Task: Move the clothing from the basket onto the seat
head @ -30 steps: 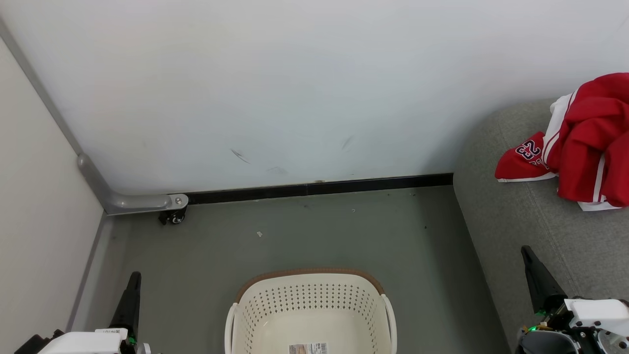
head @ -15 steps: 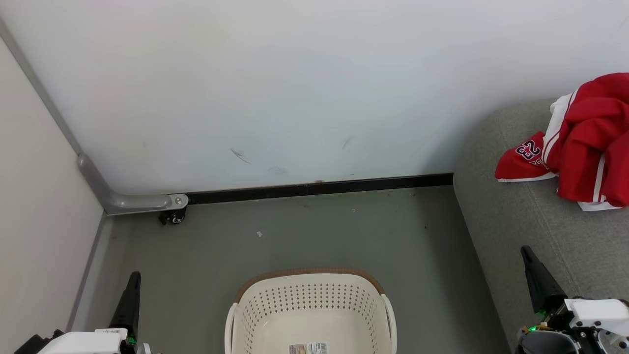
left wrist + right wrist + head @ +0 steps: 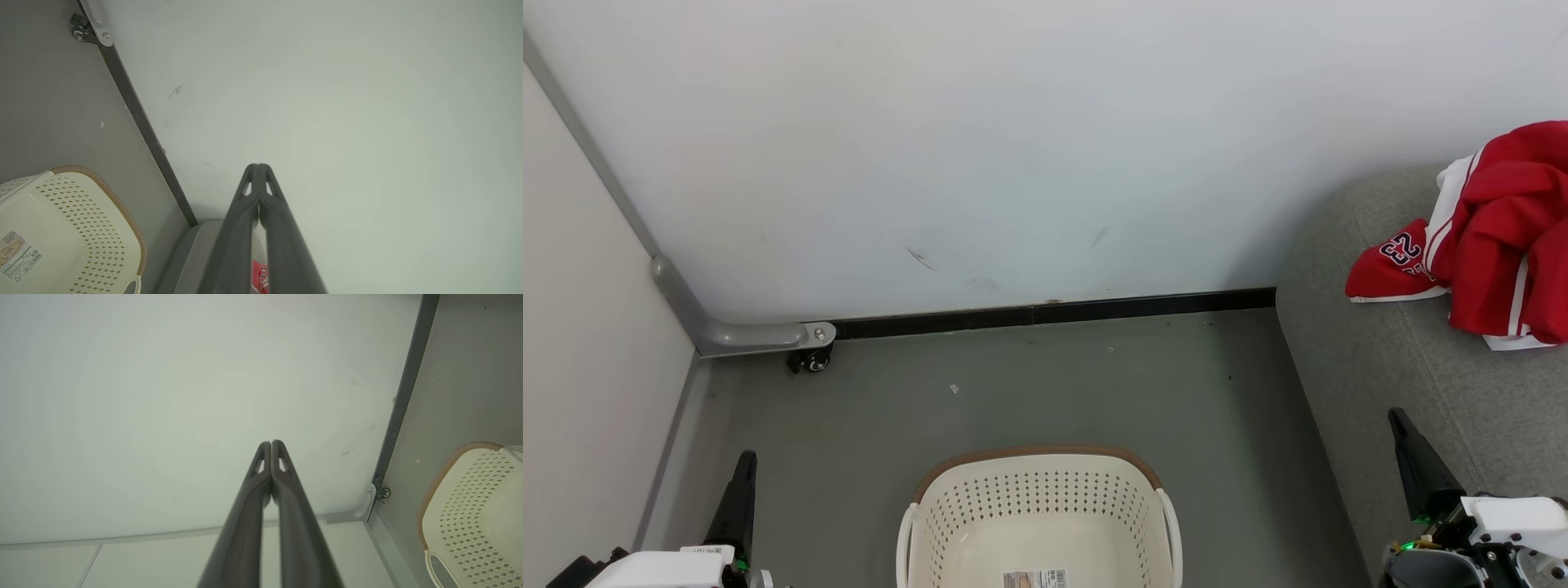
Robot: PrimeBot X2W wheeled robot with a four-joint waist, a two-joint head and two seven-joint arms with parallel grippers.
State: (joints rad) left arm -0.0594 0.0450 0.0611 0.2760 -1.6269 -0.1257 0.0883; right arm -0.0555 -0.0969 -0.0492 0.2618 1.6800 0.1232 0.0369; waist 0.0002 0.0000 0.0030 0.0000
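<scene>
We saw a pale wall (image 3: 1013,122) across the top of the head view, w/ a dark skirting strip (image 3: 1054,312) along its foot where it met the grey floor (image 3: 1054,384). The seat (image 3: 1380,367) stood on the floor at the robot's right, its rounded back corner against the wall. The basket (image 3: 1037,450) sat on the floor approx. centre front, brown rim toward the wall, well apart from the seat's left edge. Its bare bottom showed through.

The clothing (image 3: 1494,237) lay in a crumpled red heap on the seat, near the seat's back edge by the wall. One piece was spread toward the seat's left edge w/ "23" showing, and white trim & stripes ran along the folds.

The left tool (image 3: 743,469) hung over the floor left of the basket, fingers pressed together, nothing betw. them. The right tool (image 3: 1403,429) hung over the seat's front part, apart from the clothing, also closed tight on nothing. Both wrist views showed each pair of tips meeting.

A printed label (image 3: 1035,579) was stuck on the basket bottom. A small caster (image 3: 810,360) sat on the floor at the left wall corner.
</scene>
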